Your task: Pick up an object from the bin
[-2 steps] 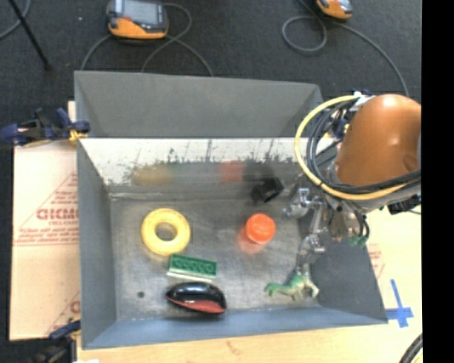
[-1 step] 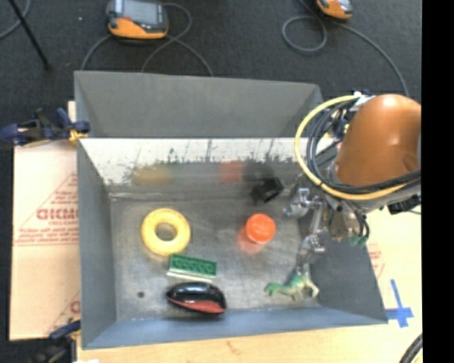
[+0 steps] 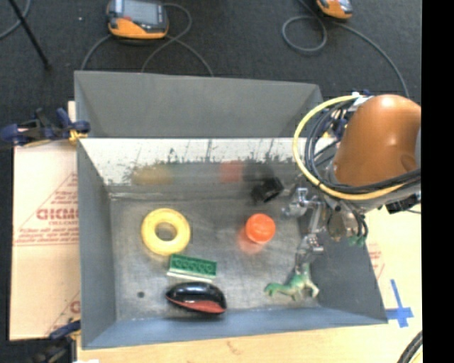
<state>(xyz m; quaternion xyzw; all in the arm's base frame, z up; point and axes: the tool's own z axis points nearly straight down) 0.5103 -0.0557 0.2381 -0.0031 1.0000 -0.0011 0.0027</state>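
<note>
Just beside gripper (image 3: pixel 306 257): green toy (image 3: pixel 291 288), lengthwise left-right

**Dark Floor and Loose Cables at the Top of the View**

A dark, matte floor (image 3: pixel 227 42) is spreading across the upper part of the view. Two orange-and-grey devices are lying on it along the top edge. The left device (image 3: pixel 137 18) is showing almost whole, while the right device (image 3: pixel 333 6) is being cut off by the edge. Thin black cables are curving over the floor, and one cable loop (image 3: pixel 286 35) is coiling just below the right device. A slim black rod (image 3: pixel 32 39) is slanting across the upper left corner. Soft light is falling evenly over the floor.
</note>
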